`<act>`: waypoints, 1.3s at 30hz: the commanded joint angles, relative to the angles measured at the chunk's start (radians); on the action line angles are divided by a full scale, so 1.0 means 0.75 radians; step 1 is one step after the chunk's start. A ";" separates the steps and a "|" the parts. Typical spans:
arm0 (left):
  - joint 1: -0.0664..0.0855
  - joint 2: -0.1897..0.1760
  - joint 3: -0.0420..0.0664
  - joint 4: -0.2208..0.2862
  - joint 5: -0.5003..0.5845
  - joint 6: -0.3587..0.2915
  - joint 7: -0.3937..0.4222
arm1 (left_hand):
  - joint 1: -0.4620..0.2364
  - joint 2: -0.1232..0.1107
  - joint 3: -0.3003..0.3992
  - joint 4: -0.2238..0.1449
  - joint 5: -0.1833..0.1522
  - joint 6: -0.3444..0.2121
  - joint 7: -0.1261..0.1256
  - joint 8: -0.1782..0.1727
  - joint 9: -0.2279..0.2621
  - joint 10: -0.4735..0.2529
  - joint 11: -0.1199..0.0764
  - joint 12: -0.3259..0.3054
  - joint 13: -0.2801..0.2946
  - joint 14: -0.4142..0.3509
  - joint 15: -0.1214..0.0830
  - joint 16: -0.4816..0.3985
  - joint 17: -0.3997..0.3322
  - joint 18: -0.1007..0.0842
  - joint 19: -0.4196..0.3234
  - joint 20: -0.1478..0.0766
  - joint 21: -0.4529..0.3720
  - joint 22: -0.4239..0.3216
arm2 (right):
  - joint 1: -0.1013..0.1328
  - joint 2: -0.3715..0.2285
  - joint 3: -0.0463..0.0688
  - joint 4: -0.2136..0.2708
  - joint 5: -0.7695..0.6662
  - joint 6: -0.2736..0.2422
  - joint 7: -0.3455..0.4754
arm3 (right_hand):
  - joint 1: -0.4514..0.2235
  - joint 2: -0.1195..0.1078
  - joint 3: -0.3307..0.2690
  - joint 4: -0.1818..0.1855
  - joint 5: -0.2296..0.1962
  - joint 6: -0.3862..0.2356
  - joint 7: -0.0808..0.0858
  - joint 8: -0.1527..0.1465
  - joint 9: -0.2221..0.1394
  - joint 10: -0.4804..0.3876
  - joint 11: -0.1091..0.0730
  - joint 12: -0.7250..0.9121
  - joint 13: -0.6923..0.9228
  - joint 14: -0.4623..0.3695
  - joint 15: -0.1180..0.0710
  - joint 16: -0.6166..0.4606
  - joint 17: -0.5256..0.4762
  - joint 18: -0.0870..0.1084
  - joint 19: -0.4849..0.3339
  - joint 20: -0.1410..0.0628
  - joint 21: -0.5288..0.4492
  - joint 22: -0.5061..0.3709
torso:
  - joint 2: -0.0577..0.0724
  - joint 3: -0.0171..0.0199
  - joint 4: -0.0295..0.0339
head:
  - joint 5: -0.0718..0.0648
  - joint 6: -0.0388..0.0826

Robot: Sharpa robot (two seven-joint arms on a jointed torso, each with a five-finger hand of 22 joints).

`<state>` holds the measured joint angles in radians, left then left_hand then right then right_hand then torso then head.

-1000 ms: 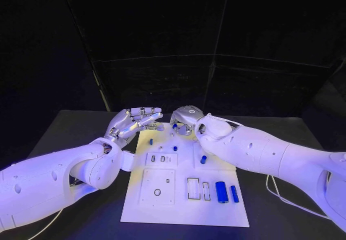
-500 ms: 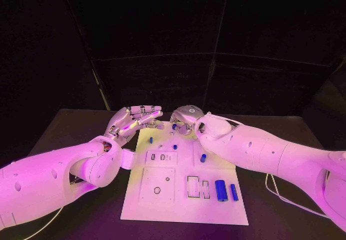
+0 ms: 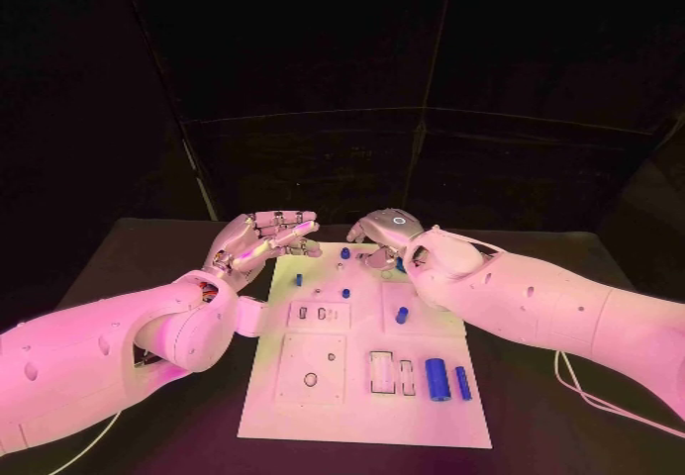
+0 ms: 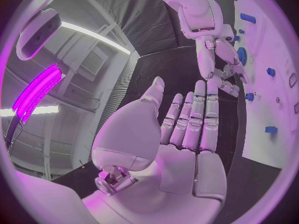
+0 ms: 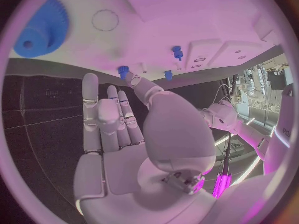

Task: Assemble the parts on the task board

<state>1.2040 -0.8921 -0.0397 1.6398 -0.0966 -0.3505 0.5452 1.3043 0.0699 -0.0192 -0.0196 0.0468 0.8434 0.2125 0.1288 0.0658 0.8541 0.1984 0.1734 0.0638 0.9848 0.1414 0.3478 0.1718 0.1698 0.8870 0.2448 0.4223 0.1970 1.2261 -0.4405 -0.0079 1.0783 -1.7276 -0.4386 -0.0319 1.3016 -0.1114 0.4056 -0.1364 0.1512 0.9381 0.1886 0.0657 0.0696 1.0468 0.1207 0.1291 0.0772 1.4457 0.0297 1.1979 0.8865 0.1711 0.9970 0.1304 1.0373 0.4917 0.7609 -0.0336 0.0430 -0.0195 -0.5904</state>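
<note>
Task board [image 3: 307, 411] lies mid-table, small blue parts spread on it. Left hand [image 3: 257, 243] hovers at board's far-left corner, palm up, fingers straight and apart, holding nothing. Right hand [image 3: 383, 236] over board's far edge, fingers extended, nothing gripped; thumb tip seems close to blue peg [image 5: 123, 70], contact unclear. Blue gear [image 5: 39, 29] lies beneath right hand, near its wrist.

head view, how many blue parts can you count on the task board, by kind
long blue cylinders: 2
short blue cylinder: 1
small blue pegs: 3
blue gear: 1
total: 7
</note>
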 commanded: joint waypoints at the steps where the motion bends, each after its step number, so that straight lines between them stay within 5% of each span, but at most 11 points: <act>1: 0.002 -0.004 0.000 0.000 -0.011 0.022 0.017 | -0.001 0.005 0.001 -0.006 0.004 -0.010 0.049 -0.004 -0.002 -0.007 0.002 -0.008 -0.002 0.000 0.000 0.009 0.002 0.014 0.007 -0.001 0.007 0.001 | 0.004 -0.068 0.014 0.080 0.128 -0.120 -0.056 | -0.041 -0.002 -0.031 0.028 0.006 -0.004 -0.003 0.001 0.000 0.088 -0.014 0.053 0.017 0.013 -0.010 0.022 0.032 0.021 0.015 -0.002 -0.009 -0.005 | -0.002 -0.0012 -0.0115 | -0.001 0.003; 4: 0.002 -0.008 0.000 -0.001 -0.011 0.023 0.019 | -0.001 0.005 0.001 -0.006 0.004 -0.010 0.049 -0.004 -0.002 -0.007 0.002 -0.008 -0.002 0.000 0.000 0.009 0.002 0.014 0.007 -0.001 0.007 0.001 | 0.004 -0.158 0.024 0.173 0.231 -0.149 -0.070 | -0.105 -0.015 -0.100 0.094 -0.053 0.010 -0.025 0.009 0.004 0.268 -0.051 0.174 0.073 0.044 -0.035 0.091 0.142 0.023 0.041 -0.019 -0.007 -0.010 | -0.004 0.0018 -0.0208 | 0.004 0.000; 9: 0.002 -0.015 0.000 -0.003 -0.011 0.024 0.019 | -0.001 0.005 0.001 -0.006 0.004 -0.009 0.048 -0.004 -0.002 -0.006 0.002 -0.008 -0.002 0.000 0.000 0.009 0.002 0.014 0.007 -0.001 0.007 0.001 | 0.005 -0.293 0.034 0.285 0.394 -0.046 -0.141 | -0.127 -0.053 -0.263 0.172 0.020 -0.038 -0.055 0.012 0.003 0.395 -0.088 0.457 0.283 0.095 -0.070 0.247 0.394 0.014 0.111 -0.060 0.013 0.006 | -0.007 0.0059 -0.0325 | 0.006 0.003; 10: 0.002 -0.015 0.000 -0.004 -0.011 0.024 0.019 | -0.001 0.005 0.001 -0.006 0.004 -0.009 0.048 -0.004 -0.002 -0.006 0.002 -0.008 -0.002 0.000 0.000 0.009 0.002 0.014 0.007 -0.001 0.007 0.001 | 0.005 -0.319 0.036 0.299 0.420 0.001 -0.165 | -0.067 -0.030 -0.351 0.203 0.047 -0.052 -0.059 0.029 0.009 0.298 -0.087 0.630 0.459 0.098 -0.068 0.288 0.451 0.008 0.143 -0.061 0.030 0.032 | -0.006 0.0048 -0.0313 | -0.001 0.004; 14: 0.002 -0.013 0.000 -0.007 -0.011 0.025 0.019 | -0.001 0.005 0.001 -0.006 0.004 -0.009 0.048 -0.004 -0.002 -0.006 0.002 -0.008 -0.002 0.000 0.000 0.009 0.002 0.014 0.007 -0.001 0.007 0.001 | 0.005 -0.360 0.038 0.307 0.458 0.114 -0.221 | -0.028 -0.002 -0.574 0.375 0.071 -0.127 -0.025 0.050 0.007 0.297 -0.070 1.184 1.042 0.113 -0.043 0.372 0.604 -0.009 0.193 -0.040 0.079 0.118 | -0.005 0.0058 -0.0297 | -0.014 0.004; 20: 0.002 -0.008 0.000 -0.013 -0.011 0.026 0.017 | -0.001 0.005 0.001 -0.007 0.004 -0.009 0.048 -0.004 -0.001 -0.005 0.002 -0.007 -0.001 0.000 0.000 0.009 0.002 0.014 0.007 -0.001 0.007 0.001 | 0.005 -0.357 0.039 0.281 0.471 0.201 -0.263 | 0.037 0.008 -0.654 0.488 0.065 -0.146 -0.016 0.095 0.008 0.388 -0.050 1.505 1.419 0.135 -0.030 0.436 0.745 -0.017 0.230 -0.029 0.137 0.205 | -0.003 0.0059 -0.0260 | -0.020 0.004; 28: 0.002 -0.003 0.000 -0.019 -0.011 0.028 0.014 | -0.001 0.005 0.001 -0.007 0.004 -0.008 0.048 -0.004 -0.001 -0.005 0.002 -0.007 -0.001 0.000 0.000 0.009 0.002 0.014 0.007 -0.001 0.008 0.001 | 0.005 -0.310 0.039 0.221 0.454 0.269 -0.305 | 0.078 0.036 -0.667 0.511 0.088 -0.153 -0.014 0.119 0.006 0.432 -0.042 1.614 1.555 0.139 -0.026 0.448 0.772 -0.021 0.234 -0.022 0.159 0.231 | -0.004 0.0039 -0.0249 | -0.023 -0.003; 39: 0.002 -0.002 0.000 -0.020 -0.011 0.027 0.012 | -0.002 0.005 0.001 -0.007 0.004 -0.008 0.048 -0.004 -0.001 -0.004 0.001 -0.007 -0.001 0.000 0.000 0.010 0.002 0.014 0.007 -0.001 0.008 0.001 | 0.005 -0.278 0.039 0.183 0.424 0.279 -0.321 | 0.158 0.089 -0.653 0.461 0.090 -0.147 -0.017 0.144 0.006 0.441 -0.044 1.650 1.600 0.140 -0.026 0.453 0.781 -0.021 0.231 -0.021 0.172 0.240 | -0.004 0.0042 -0.0260 | -0.031 -0.008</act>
<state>1.2043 -0.8946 -0.0400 1.6247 -0.0969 -0.3442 0.5463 1.3043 0.0699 -0.0191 -0.0196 0.0468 0.8434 0.2125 0.1289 0.0659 0.8540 0.1984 0.1734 0.0638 0.9848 0.1414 0.3516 0.1725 0.1697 0.8869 0.2448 0.4223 0.1965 1.2276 -0.6504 0.0203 1.2170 -1.3968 -0.2500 -0.2590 1.4100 -0.0427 -0.0830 0.2144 0.2189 0.8286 0.1791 0.1704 0.0743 1.3705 0.0892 1.3621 1.2757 1.4668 0.0020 1.5324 1.3081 0.1710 1.1672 0.1142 1.1614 0.6702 0.7583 -0.0302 0.0244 -0.0437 -0.5954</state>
